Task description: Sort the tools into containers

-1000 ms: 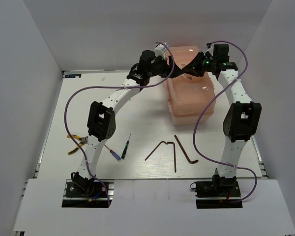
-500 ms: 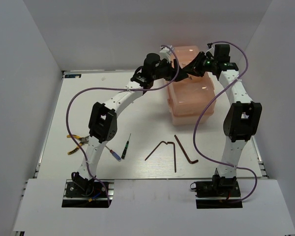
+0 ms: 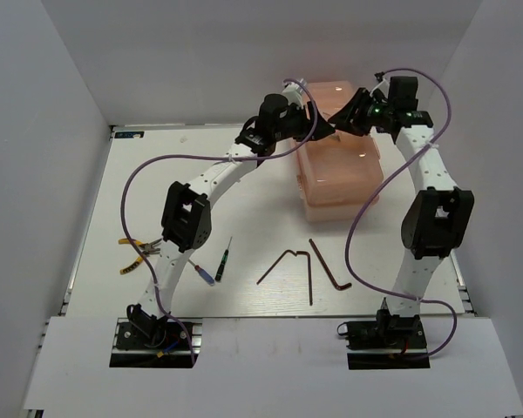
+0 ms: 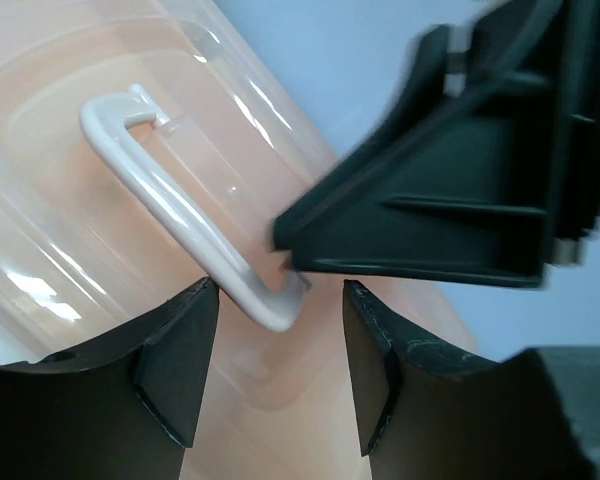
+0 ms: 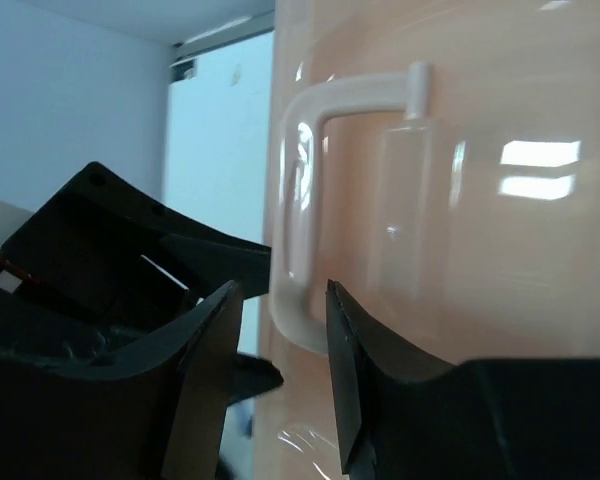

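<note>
the salmon-pink translucent plastic toolbox (image 3: 340, 178) sits far back on the white bench (image 3: 261, 218), close to the rear wall. the left end effector (image 4: 277, 287) and the right end effector (image 5: 280, 292) are both released, jaws straddling its glossy white lid handle (image 4: 160, 175). dark l-shaped hex keys (image 3: 309, 279) lie close together on the open near bench.

A white table (image 3: 253, 218) stands boxed in by plain white walls (image 3: 35, 131) — left, right and behind it — under even, soft light.
</note>
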Action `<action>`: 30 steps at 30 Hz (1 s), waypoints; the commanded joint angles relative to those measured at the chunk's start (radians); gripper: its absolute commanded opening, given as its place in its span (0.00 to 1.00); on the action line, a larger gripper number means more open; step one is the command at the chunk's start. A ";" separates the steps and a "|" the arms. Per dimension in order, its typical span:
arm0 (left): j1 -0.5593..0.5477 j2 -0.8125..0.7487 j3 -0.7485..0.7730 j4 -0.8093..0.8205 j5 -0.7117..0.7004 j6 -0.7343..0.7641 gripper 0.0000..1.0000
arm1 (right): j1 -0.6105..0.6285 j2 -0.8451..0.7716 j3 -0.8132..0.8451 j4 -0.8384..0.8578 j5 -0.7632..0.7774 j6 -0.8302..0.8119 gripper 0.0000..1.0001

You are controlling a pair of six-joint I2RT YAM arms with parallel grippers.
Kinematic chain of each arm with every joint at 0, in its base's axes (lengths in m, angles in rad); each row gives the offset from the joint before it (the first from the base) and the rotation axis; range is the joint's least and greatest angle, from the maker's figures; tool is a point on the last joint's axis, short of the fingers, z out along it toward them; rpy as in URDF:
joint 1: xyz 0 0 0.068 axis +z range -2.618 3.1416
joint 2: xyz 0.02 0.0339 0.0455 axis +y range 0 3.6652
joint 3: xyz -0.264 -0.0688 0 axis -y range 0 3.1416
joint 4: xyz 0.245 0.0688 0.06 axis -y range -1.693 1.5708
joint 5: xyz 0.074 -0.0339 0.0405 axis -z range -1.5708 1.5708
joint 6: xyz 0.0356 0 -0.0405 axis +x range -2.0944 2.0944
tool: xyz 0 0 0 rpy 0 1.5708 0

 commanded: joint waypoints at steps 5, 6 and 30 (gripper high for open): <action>-0.012 0.033 0.040 -0.024 -0.093 -0.090 0.62 | -0.033 -0.248 -0.038 -0.108 0.421 -0.316 0.46; -0.012 0.042 0.040 -0.024 -0.102 -0.100 0.62 | -0.035 -0.262 -0.053 -0.085 0.449 -0.333 0.46; -0.012 0.131 0.106 -0.060 -0.139 -0.174 0.50 | -0.288 -0.020 -0.178 0.021 0.248 -0.373 0.58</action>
